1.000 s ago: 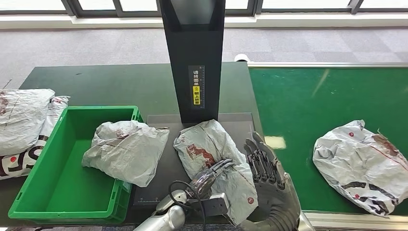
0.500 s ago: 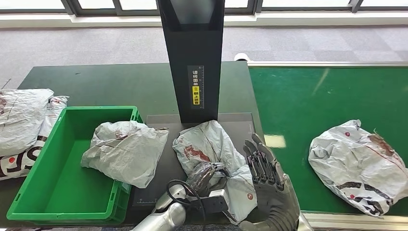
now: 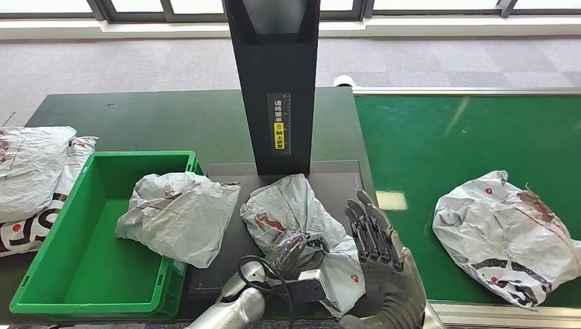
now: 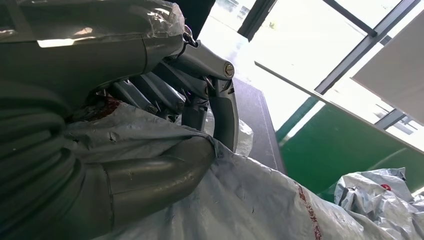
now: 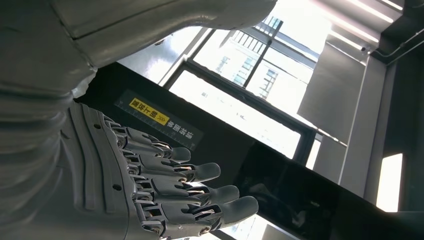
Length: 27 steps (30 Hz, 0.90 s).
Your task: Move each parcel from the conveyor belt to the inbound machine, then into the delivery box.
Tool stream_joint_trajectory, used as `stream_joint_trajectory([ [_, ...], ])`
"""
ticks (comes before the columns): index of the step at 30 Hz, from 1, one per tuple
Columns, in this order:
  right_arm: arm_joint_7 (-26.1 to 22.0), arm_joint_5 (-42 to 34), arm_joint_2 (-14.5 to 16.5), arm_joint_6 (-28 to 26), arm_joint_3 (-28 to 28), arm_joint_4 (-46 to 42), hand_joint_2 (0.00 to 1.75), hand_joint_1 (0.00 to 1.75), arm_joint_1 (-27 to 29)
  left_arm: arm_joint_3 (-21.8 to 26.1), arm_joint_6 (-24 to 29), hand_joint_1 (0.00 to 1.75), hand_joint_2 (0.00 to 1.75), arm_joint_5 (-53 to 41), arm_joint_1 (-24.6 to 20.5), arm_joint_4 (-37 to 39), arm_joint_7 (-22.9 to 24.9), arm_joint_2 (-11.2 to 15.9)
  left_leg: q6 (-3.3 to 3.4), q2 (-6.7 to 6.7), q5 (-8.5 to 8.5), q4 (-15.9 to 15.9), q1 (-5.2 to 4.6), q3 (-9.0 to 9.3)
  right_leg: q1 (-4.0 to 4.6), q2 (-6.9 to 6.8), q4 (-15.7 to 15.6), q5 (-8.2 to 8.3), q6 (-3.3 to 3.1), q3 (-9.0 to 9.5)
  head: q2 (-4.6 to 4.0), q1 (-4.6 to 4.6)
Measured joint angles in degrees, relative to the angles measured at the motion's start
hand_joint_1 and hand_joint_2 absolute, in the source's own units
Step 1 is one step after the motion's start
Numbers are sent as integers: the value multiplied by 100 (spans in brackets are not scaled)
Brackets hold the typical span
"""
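Observation:
A crumpled grey parcel [image 3: 288,205] lies on the inbound machine's dark plate [image 3: 340,179], in front of its black column [image 3: 274,82]. My left hand [image 3: 293,245] grips the parcel's near part; in the left wrist view the thumb [image 4: 150,175] and curled fingers [image 4: 220,107] pinch a fold of the grey parcel [image 4: 260,200]. My right hand [image 3: 375,240] stands open just right of this parcel, its fingers [image 5: 200,192] straight and holding nothing. A second parcel [image 3: 503,233] lies on the green conveyor belt [image 3: 438,151]. A third parcel [image 3: 179,212] hangs over the right rim of the green delivery box [image 3: 41,274].
More grey parcels [image 3: 31,168] are piled on the dark table [image 3: 151,120] left of the box. The belt's metal edge [image 3: 507,312] runs along the front right. The column's yellow label [image 5: 150,112] faces my right hand. Windows and grey carpet lie beyond the table.
My left hand has drawn the plate parcel slightly leftward and closed tighter on it. The belt parcel has drifted left. My right hand has barely moved.

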Motion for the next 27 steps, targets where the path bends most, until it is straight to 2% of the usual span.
stream_joint_trajectory([
  [3,0,0,1,-1,0,0,175,0,0,0,26,175,175,-4,7,-35,-22,0,0,0,0,0,0,-1,0,0,0,0,0,-1,0,0],
  [6,0,1,1,-10,0,0,175,0,5,0,202,175,175,26,31,-176,-242,7,0,-1,0,0,0,-3,0,0,0,0,0,-1,0,0],
  [10,0,10,1,-45,-2,-2,175,0,31,2,609,175,175,113,143,-770,-597,59,0,-2,0,0,0,-5,0,0,1,0,0,-2,0,0],
  [16,0,10,1,-88,-19,-10,175,0,74,2,893,175,175,230,524,-2133,-779,211,-1,-2,0,0,0,-8,0,0,1,0,-1,-6,0,0],
  [22,0,-36,1,-97,-56,-33,175,0,114,26,1369,175,175,602,1338,-4215,-962,450,-3,-2,-4,-1,1,-14,2,2,2,-7,-5,-12,0,1],
  [27,0,-80,1,-123,-66,-33,175,0,109,169,1979,175,175,868,1853,-5333,-1056,584,-4,-7,-5,-2,2,-16,3,-2,2,-11,-3,-12,0,0],
])
